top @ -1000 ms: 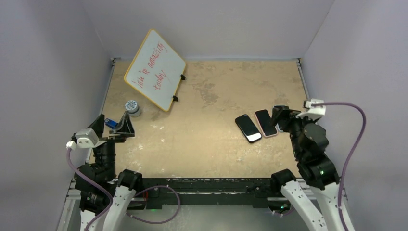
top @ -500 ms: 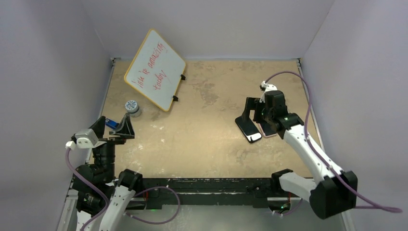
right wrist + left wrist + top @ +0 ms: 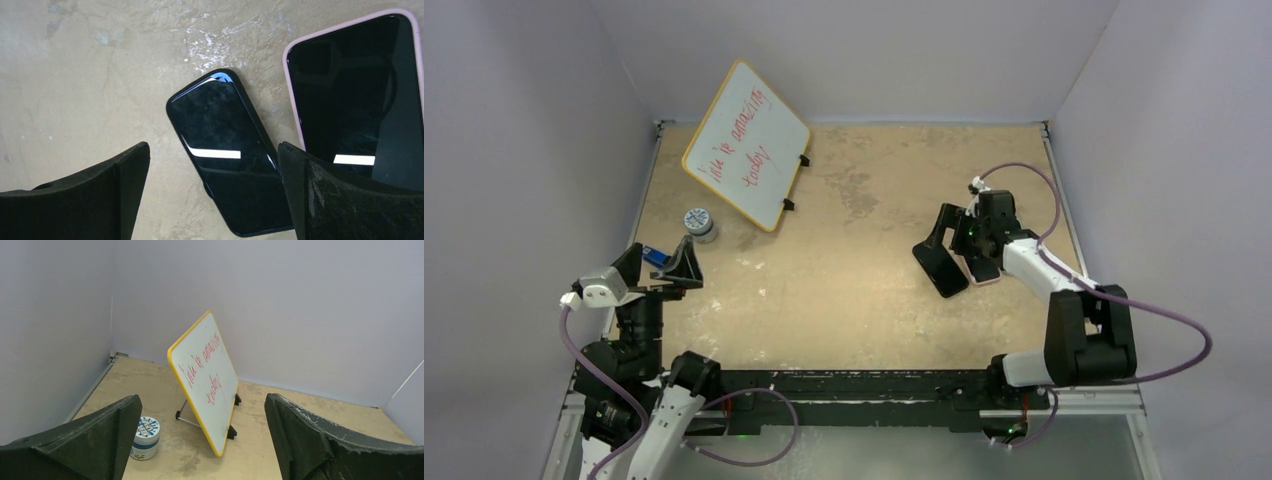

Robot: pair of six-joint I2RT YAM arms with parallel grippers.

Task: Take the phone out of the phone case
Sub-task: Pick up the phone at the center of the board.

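Observation:
Three phones lie side by side at the table's right. One, with a dark screen, sits in a pink phone case (image 3: 295, 75) (image 3: 986, 275). Another is a black-edged phone (image 3: 227, 150) (image 3: 941, 268) to its left. My right gripper (image 3: 215, 195) (image 3: 962, 236) hangs open just above them. Its left finger is over bare table and its right finger over the gap between these two phones, so the black phone's near end lies between the jaws. Nothing is held. My left gripper (image 3: 200, 440) (image 3: 664, 262) stands open and empty at the near left, far from the phones.
A yellow-framed whiteboard (image 3: 746, 143) (image 3: 207, 375) with red writing leans on its stand at the back left. A small round blue-and-white jar (image 3: 699, 222) (image 3: 146, 437) sits in front of it, near my left gripper. Walls close in the table on three sides.
My right arm has swung out from its folded pose near the base to over the phones, then dropped lower. The left arm and the phones have not moved.

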